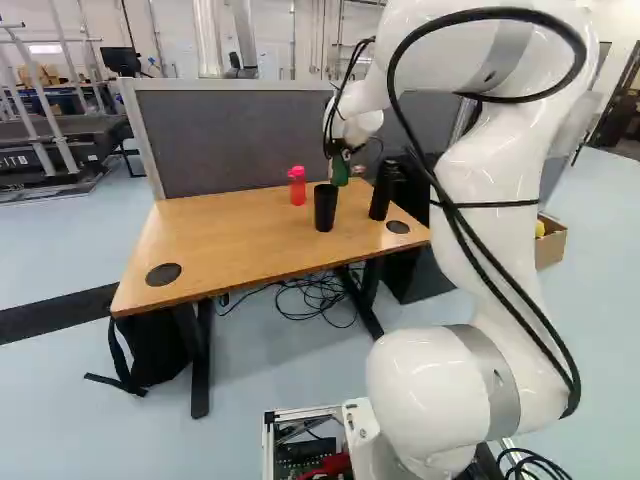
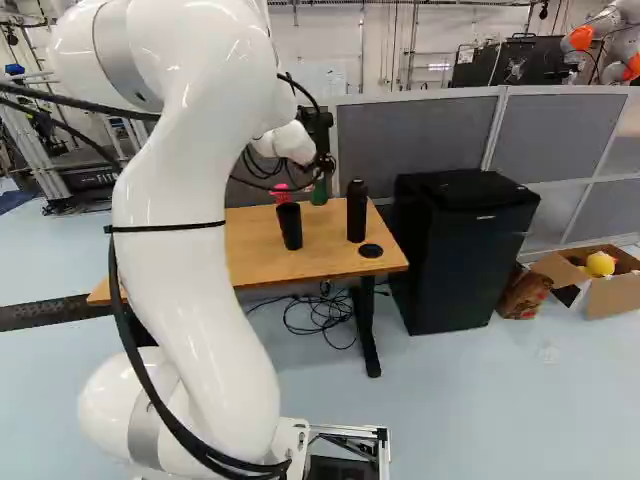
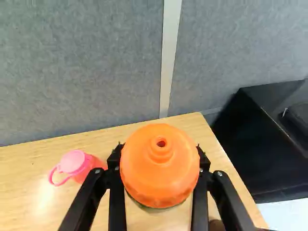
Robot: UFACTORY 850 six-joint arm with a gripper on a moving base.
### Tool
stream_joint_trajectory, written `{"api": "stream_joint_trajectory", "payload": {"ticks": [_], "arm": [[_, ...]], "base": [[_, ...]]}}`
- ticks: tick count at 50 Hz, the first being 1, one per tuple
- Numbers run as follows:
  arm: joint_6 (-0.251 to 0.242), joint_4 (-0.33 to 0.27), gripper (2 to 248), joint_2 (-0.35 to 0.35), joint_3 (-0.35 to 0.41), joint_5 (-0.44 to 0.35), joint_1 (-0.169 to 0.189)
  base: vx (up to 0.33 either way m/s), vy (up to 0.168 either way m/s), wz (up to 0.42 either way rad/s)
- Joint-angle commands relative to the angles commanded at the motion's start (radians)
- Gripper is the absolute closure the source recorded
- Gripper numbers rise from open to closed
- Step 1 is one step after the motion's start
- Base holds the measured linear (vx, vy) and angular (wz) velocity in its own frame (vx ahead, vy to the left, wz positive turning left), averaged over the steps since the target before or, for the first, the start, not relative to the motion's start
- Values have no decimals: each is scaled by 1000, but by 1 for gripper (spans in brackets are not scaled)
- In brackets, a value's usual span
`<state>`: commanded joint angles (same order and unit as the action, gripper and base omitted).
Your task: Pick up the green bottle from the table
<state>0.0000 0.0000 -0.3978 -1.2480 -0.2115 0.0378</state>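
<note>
Jaws clasp green bottle (image 3: pixel 160 168), table's back edge (image 3: pixel 103 135) close behind.

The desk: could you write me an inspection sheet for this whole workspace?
Surface: wooden desk, with two dark round inserts.
Job's things: green bottle, orange cap uppermost; cannot tell whether it is off the desk.
Clutter: red bottle, black cup, black bottle.
Hand: fingers on both sides, gripping the bottle.
Cables: loose on floor under desk; others strapped to arm.
Surroundings: grey partition behind, black cabinet, black bag, open box.
</note>
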Motion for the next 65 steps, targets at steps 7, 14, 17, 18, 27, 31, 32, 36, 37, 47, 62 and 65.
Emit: {"api": "stream_joint_trajectory", "payload": {"ticks": [7,14,17,18,27,31,32,36,37,47,62,65], "arm": [[0,0,129,38,30,-24,5],[0,0,129,76,60,-44,10],[0,0,129,93,73,-50,12],[0,0,129,99,77,-52,13],[0,0,129,149,116,-60,19],[0,0,129,175,135,-61,21],[0,0,129,179,139,-61,22],[0,0,129,204,157,-61,23],[0,0,129,210,162,-61,23],[0,0,129,275,210,-61,25],[0,0,129,368,282,-61,28],[0,0,129,384,298,-61,28]], "base": [[0,0,0],[0,0,0],[0,0,0],[0,0,0],[0,0,0],[0,0,0],[0,0,0],[0,0,0],[0,0,0],[0,0,0],[0,0,0],[0,0,0]]}}
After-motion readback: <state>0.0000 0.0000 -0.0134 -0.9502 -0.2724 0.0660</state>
